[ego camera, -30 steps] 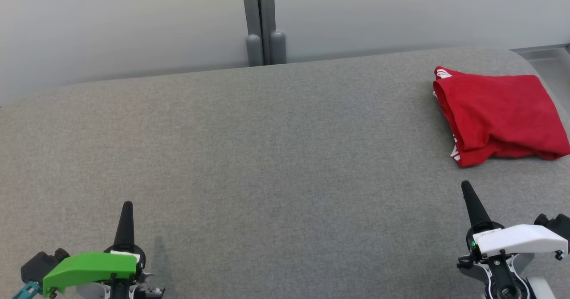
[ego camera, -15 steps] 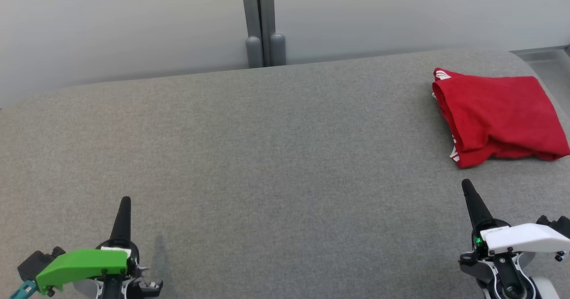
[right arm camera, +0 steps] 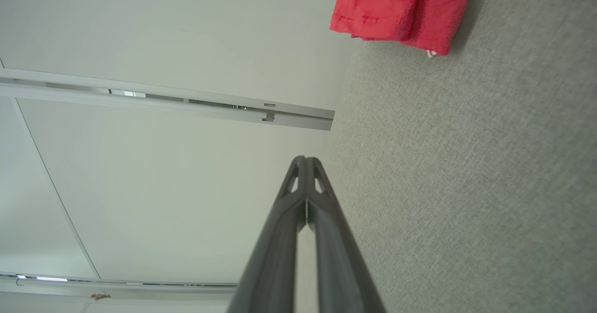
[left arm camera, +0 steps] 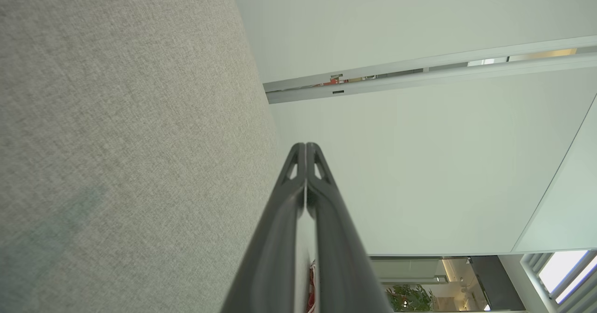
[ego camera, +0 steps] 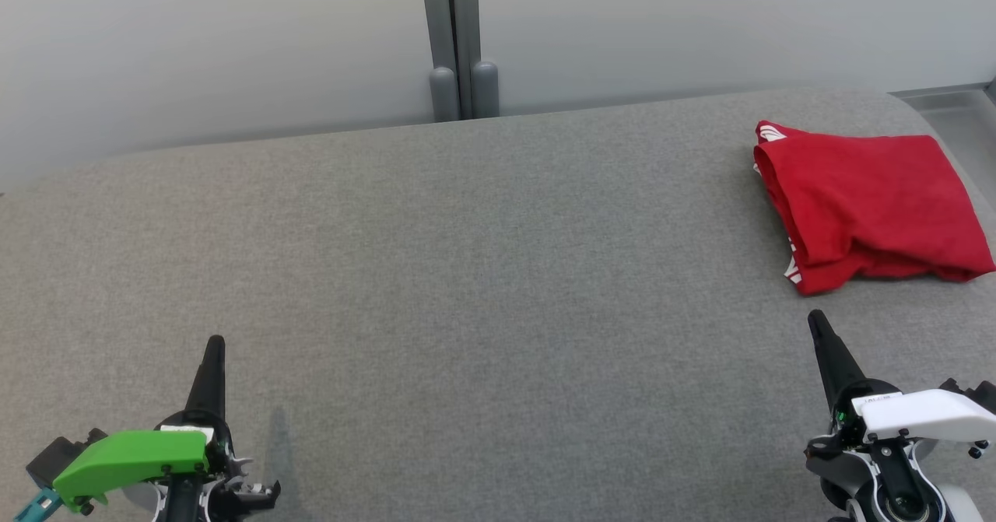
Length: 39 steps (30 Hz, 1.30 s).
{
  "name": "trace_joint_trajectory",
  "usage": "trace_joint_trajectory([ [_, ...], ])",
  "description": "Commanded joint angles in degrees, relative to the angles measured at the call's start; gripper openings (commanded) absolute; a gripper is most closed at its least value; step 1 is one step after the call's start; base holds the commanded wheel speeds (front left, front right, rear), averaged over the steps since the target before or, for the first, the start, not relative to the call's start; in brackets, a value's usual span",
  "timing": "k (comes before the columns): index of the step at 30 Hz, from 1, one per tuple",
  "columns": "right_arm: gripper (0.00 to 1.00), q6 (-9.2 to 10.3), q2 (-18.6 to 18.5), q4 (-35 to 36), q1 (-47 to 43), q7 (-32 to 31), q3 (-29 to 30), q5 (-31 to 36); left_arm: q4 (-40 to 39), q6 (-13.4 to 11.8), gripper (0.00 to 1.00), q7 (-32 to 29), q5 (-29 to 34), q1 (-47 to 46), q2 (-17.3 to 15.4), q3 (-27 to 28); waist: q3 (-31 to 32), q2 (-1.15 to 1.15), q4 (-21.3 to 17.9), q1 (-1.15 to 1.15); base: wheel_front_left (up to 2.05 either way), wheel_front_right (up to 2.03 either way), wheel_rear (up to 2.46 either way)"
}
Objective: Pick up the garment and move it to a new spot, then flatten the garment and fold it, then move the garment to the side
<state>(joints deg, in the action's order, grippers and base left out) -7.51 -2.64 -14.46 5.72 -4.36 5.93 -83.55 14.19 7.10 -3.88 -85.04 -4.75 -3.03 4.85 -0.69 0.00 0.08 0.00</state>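
Observation:
A red garment [ego camera: 867,203] with white trim lies folded in a loose bundle at the far right of the grey fabric surface [ego camera: 467,273]. It also sits at the top of the right wrist view, garment [right arm camera: 401,10]. My right gripper [ego camera: 817,321] stands shut just below it in the head view, a short gap from its near edge. At the lower left, far from the garment, my left gripper [ego camera: 215,343] is shut too. Both wrist views show the fingers pressed together, left gripper [left arm camera: 306,146] and right gripper [right arm camera: 305,160], holding nothing.
A pale wall with a grey upright post [ego camera: 455,40] runs behind the surface. The surface's rounded right corner [ego camera: 918,106] lies just beyond the garment, with floor past it.
Both grippers have risen slightly in the head view. The garment has not moved.

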Motion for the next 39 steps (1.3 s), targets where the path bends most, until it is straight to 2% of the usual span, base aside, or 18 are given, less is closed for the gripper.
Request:
trace_joint_trajectory([
  [1, 0.0, 0.03, -0.32, 0.42, 0.72, -0.31, 0.22, -1.39, -0.31, 0.35, 0.0, -0.35, -1.09, -1.1, -0.42, 0.3, 0.04, 0.0, 0.0, 0.0, 0.0, 0.0, 0.0],
  [19, 0.0, 0.02, -0.39, 0.58, 0.7, -2.41, 0.71, -9.12, -0.21, 0.57, 0.0, -2.55, -7.96, -1.94, -0.36, 1.46, 0.51, 0.0, -0.08, 0.0, 0.0, 0.0, 0.0],
  [39, 0.0, 0.02, -0.38, 0.56, 0.69, -2.37, 0.69, -8.95, -0.19, 0.56, 0.0, -2.56, -7.64, -1.73, -0.21, 1.56, 0.52, 0.0, -0.08, 0.0, 0.0, 0.0, 0.0],
])
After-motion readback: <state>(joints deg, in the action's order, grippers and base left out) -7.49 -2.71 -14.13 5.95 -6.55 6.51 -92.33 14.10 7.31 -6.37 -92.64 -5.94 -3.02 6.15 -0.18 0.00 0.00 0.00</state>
